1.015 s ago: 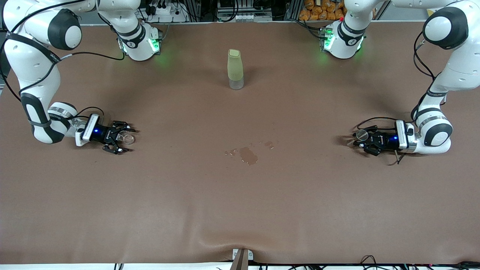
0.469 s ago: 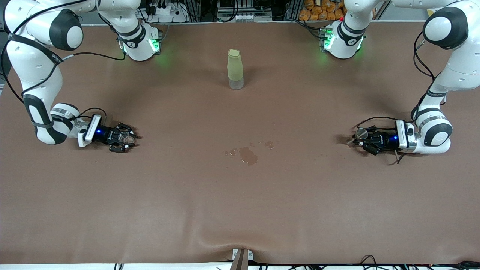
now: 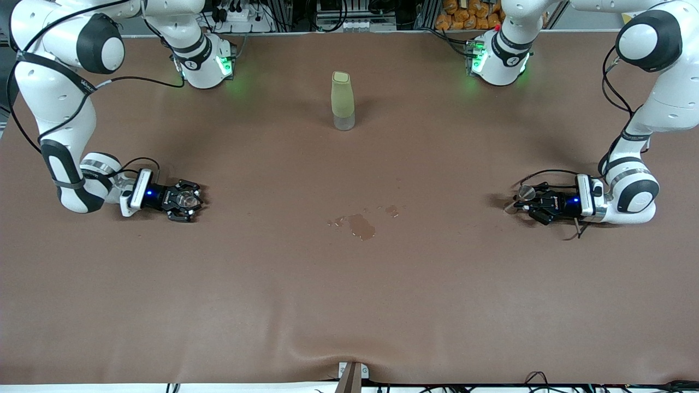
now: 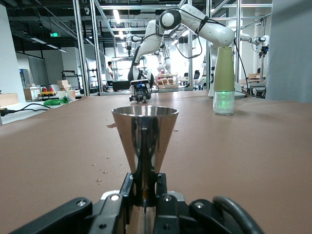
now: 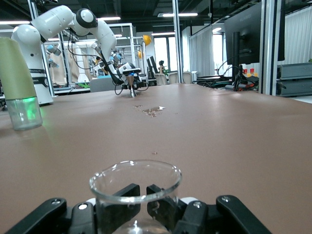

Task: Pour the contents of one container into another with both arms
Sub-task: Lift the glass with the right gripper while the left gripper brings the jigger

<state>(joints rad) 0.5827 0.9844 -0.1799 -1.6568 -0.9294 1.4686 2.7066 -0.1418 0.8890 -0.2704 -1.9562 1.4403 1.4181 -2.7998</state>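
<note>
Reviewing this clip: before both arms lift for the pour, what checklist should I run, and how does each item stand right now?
1. Left gripper shut on the metal cone cup, at the left arm's end of the table: ok.
2. Right gripper shut on the clear glass cup, at the right arm's end: ok.
3. Both cups upright: ok in the wrist views.
4. Contents of either cup: cannot tell.
5. Wet spill patch on the brown table between the grippers: not ok, liquid already spilled.
6. Green-sleeved bottle upright, apart from both arms: ok.
</note>
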